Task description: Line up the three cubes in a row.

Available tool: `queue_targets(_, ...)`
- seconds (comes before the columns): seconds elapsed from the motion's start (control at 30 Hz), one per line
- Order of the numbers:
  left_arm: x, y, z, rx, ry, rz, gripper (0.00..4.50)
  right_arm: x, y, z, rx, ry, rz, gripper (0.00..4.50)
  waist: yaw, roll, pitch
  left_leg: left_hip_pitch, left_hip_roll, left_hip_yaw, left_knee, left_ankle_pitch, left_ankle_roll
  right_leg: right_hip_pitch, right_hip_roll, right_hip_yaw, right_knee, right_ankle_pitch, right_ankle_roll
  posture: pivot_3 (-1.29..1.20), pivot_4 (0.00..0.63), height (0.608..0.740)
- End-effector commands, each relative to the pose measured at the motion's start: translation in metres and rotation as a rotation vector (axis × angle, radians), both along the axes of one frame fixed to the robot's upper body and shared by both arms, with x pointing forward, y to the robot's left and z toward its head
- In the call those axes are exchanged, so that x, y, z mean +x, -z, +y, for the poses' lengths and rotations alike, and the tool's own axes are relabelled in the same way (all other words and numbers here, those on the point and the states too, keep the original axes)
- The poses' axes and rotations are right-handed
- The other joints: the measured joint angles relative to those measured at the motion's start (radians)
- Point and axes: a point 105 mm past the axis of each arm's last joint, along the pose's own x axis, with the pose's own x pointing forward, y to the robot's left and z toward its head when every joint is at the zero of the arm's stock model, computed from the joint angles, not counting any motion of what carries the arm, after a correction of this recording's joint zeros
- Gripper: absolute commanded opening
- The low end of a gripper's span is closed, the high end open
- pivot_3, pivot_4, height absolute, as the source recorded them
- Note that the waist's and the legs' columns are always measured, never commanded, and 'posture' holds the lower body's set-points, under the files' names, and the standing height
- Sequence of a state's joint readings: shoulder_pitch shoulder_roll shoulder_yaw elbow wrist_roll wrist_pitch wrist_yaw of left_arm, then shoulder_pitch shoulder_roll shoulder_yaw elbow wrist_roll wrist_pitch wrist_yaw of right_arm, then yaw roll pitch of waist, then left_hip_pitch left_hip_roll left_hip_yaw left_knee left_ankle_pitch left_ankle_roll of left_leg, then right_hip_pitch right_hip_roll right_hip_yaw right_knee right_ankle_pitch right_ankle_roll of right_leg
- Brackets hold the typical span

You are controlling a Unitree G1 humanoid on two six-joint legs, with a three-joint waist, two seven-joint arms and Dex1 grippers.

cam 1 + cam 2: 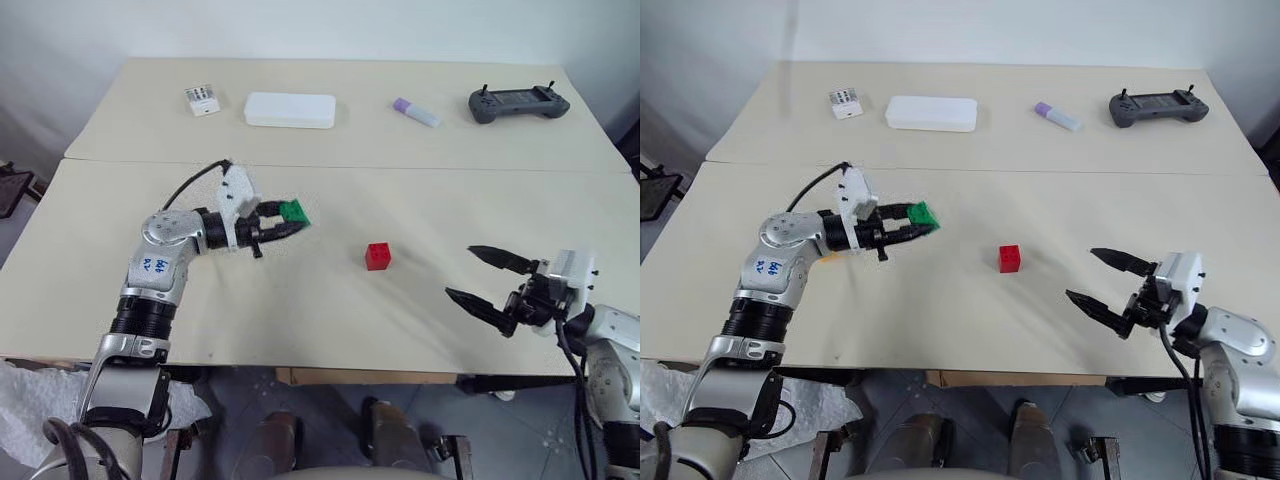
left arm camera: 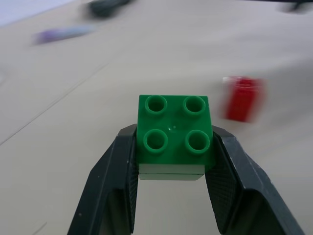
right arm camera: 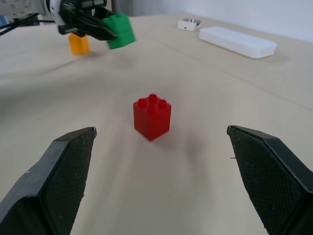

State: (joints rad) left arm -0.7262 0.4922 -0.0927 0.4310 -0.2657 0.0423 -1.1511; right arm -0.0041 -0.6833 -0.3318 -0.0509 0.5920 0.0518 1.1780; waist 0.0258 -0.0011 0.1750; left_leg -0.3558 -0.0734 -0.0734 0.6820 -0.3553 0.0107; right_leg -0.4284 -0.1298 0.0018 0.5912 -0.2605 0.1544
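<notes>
two black fingers of the left gripper (image 2: pixel 171 161) clamp the green cube (image 2: pixel 174 131), four studs up, above the table (image 1: pixel 300 310). right gripper (image 1: pixel 490 278) gapes wide near the red cube (image 1: pixel 378 256). right wrist view reveals the orange-yellow cube (image 3: pixel 78 44) behind the left gripper.

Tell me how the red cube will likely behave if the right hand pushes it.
The red cube looks rigid and hollow, so probably light. Its flat base on the smooth table suggests sliding, not rolling. A high push might tip it.
</notes>
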Motion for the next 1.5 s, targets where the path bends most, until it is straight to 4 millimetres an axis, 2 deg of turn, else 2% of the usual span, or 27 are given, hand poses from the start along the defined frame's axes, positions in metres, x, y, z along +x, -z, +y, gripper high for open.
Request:
queue_targets(0.03, -0.004, 0.013, -0.003, 0.170, 0.172, -0.063, 1.49, -0.006, -0.013, -0.005, -0.010, -0.003, -0.035, 4.50, -0.001, 0.000, 0.000, 0.000, 0.000, 0.000, 0.000, 0.000, 0.000, 0.000, 0.000, 0.000, 0.000, 0.000, 0.000, 0.00, 0.150, 0.740)
queue_targets(0.2, 0.011, 0.027, -0.015, 0.260, 0.195, -0.089, 1.49, -0.007, -0.013, -0.002, -0.005, -0.006, -0.035, 4.50, -0.002, 0.000, 0.000, 0.000, 0.000, 0.001, 0.000, 0.000, 0.001, 0.000, 0.001, 0.000, 0.002, 0.000, 0.001, 0.00, 0.150, 0.740)
queue_targets(0.33, 0.020, 0.027, -0.024, 0.248, 0.178, -0.081, 1.49, -0.011, -0.012, 0.002, 0.002, -0.009, -0.026, 4.50, 0.000, -0.001, 0.000, -0.001, 0.000, 0.001, 0.000, -0.001, 0.003, -0.001, 0.001, 0.000, 0.002, 0.001, 0.002, 0.00, 0.150, 0.740)
queue_targets(0.47, 0.021, 0.034, -0.025, 0.289, 0.196, -0.065, 1.49, -0.015, -0.011, 0.001, -0.001, 0.001, -0.017, 4.50, -0.001, -0.001, 0.000, -0.002, -0.001, 0.001, 0.001, -0.001, 0.004, -0.001, 0.000, 0.000, 0.001, 0.001, 0.003, 0.00, 0.150, 0.740)
queue_targets(0.67, 0.020, 0.034, -0.031, 0.236, 0.213, 0.002, 1.49, -0.018, -0.010, 0.001, -0.001, 0.011, -0.009, 4.50, 0.000, -0.001, 0.000, -0.002, -0.001, 0.001, 0.002, -0.001, 0.005, 0.000, 0.000, 0.000, 0.002, 0.002, 0.003, 0.00, 0.150, 0.740)
queue_targets(0.73, 0.022, 0.029, -0.034, 0.195, 0.198, 0.024, 2.22, -0.018, -0.009, 0.001, 0.002, 0.014, -0.007, 4.50, 0.001, -0.001, 0.000, -0.002, -0.001, 0.001, 0.002, -0.001, 0.005, 0.000, 0.000, 0.000, 0.002, 0.002, 0.003, 0.00, 0.150, 0.740)
queue_targets(0.83, 0.025, 0.017, -0.039, 0.155, 0.196, -0.036, 3.14, -0.016, -0.009, 0.002, 0.008, 0.010, -0.007, 4.50, 0.000, -0.001, 0.001, -0.003, -0.002, 0.001, 0.002, -0.001, 0.006, 0.000, 0.000, 0.000, 0.002, 0.002, 0.003, 0.00, 0.150, 0.740)
queue_targets(0.93, 0.026, 0.003, -0.033, 0.131, 0.187, -0.103, 4.06, -0.013, -0.009, 0.006, 0.012, -0.006, -0.010, 4.50, -0.001, -0.001, 0.001, -0.003, -0.001, 0.001, 0.002, -0.001, 0.006, -0.001, 0.000, 0.000, 0.002, 0.002, 0.003, 0.00, 0.150, 0.740)
queue_targets(0.97, 0.027, -0.003, -0.030, 0.116, 0.175, -0.126, 4.35, -0.011, -0.010, 0.007, 0.014, -0.012, -0.011, 4.50, -0.004, -0.001, 0.001, -0.003, -0.001, 0.001, 0.002, -0.001, 0.006, -0.001, 0.000, 0.000, 0.002, 0.002, 0.003, 0.00, 0.150, 0.740)
queue_targets(1.13, 0.016, -0.021, -0.008, 0.096, 0.184, -0.244, 4.35, -0.003, -0.011, 0.013, 0.023, -0.060, -0.013, 4.50, -0.009, -0.001, 0.001, -0.003, 0.000, 0.002, 0.002, -0.001, 0.005, -0.002, 0.000, 0.000, 0.002, 0.002, 0.003, 0.00, 0.150, 0.740)
queue_targets(1.23, 0.009, -0.032, 0.003, 0.058, 0.133, -0.305, 4.35, 0.004, -0.014, 0.022, 0.034, -0.109, -0.011, 4.50, -0.013, -0.001, 0.001, -0.003, 0.002, 0.001, 0.001, -0.001, 0.005, -0.002, 0.000, 0.001, 0.002, 0.002, 0.003, 0.00, 0.150, 0.740)
queue_targets(1.27, 0.006, -0.041, 0.013, -0.007, 0.061, -0.322, 4.43, 0.007, -0.014, 0.027, 0.036, -0.137, -0.013, 4.50, -0.013, -0.001, 0.001, -0.003, 0.002, 0.001, 0.001, -0.001, 0.006, -0.002, -0.001, 0.001, 0.002, 0.002, 0.003, 0.00, 0.150, 0.740)
queue_targets(1.37, -0.009, -0.062, 0.056, -0.221, -0.220, -0.378, 4.43, 0.018, -0.018, 0.041, 0.054, -0.204, -0.025, 4.50, -0.029, -0.001, 0.001, -0.003, 0.003, 0.000, 0.002, -0.001, 0.006, -0.002, -0.001, 0.002, 0.002, 0.002, 0.003, 0.00, 0.150, 0.740)
queue_targets(1.43, -0.021, -0.059, 0.080, -0.264, -0.354, -0.358, 4.43, 0.021, -0.021, 0.047, 0.070, -0.232, -0.013, 4.50, -0.031, -0.001, 0.001, -0.003, 0.005, 0.000, 0.001, -0.002, 0.005, -0.004, -0.001, 0.003, 0.003, 0.002, 0.003, 0.00, 0.150, 0.740)
queue_targets(1.47, -0.032, -0.047, 0.108, -0.284, -0.487, -0.340, 4.43, 0.023, -0.022, 0.053, 0.076, -0.262, -0.012, 4.50, -0.031, -0.001, 0.001, -0.003, 0.005, 0.000, 0.001, -0.002, 0.004, -0.004, 0.000, 0.002, 0.003, 0.001, 0.003, 0.00, 0.150, 0.740)
queue_targets(1.5, -0.042, -0.039, 0.128, -0.290, -0.582, -0.328, 4.43, 0.024, -0.023, 0.057, 0.079, -0.283, -0.012, 4.50, -0.033, -0.001, 0.000, -0.003, 0.006, 0.000, 0.001, -0.002, 0.004, -0.005, 0.000, 0.002, 0.003, 0.001, 0.002, 0.00, 0.150, 0.740)
